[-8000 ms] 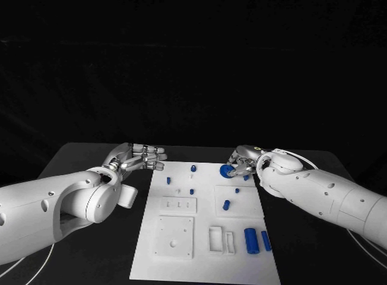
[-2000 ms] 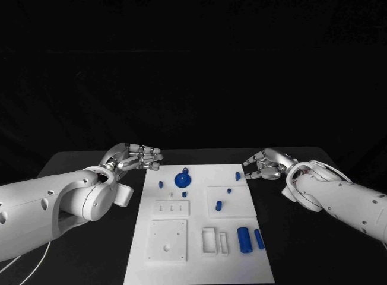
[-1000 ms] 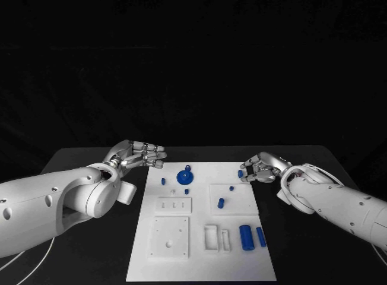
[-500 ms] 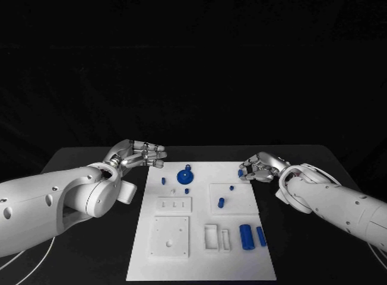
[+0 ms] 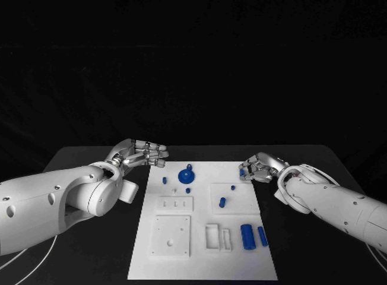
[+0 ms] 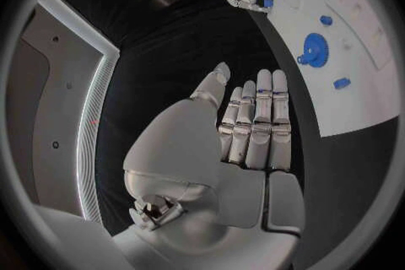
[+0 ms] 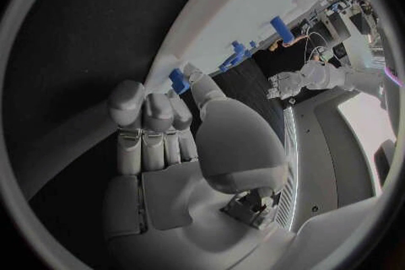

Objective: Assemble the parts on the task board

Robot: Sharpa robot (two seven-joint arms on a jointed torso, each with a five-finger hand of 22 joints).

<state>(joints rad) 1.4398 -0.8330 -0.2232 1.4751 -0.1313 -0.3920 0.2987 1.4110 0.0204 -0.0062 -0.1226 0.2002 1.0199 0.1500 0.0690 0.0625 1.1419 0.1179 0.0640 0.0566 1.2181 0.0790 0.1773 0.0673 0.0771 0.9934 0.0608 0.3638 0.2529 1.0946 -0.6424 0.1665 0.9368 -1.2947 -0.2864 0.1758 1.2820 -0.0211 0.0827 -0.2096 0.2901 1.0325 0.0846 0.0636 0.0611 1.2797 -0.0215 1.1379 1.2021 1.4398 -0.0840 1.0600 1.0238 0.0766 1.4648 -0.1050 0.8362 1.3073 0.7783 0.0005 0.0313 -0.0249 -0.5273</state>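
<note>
Two hands near far board corners. Right hand (image 5: 260, 168) reaching at small blue part (image 5: 243, 173) by task board (image 5: 202, 261) right edge; grip unclear. Left hand (image 5: 140, 155) off left edge, fingers apart, empty, out of way. Blue gear (image 5: 186, 176) seated near far edge.

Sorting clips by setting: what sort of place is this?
Probably a robotics lab test bench: a white task board with small blue parts lies on a black table against a dark backdrop, between the left hand and right hand.

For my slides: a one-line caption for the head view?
Right robot hand reaches a small blue part at the task board edge; left robot hand hovers open.
</note>
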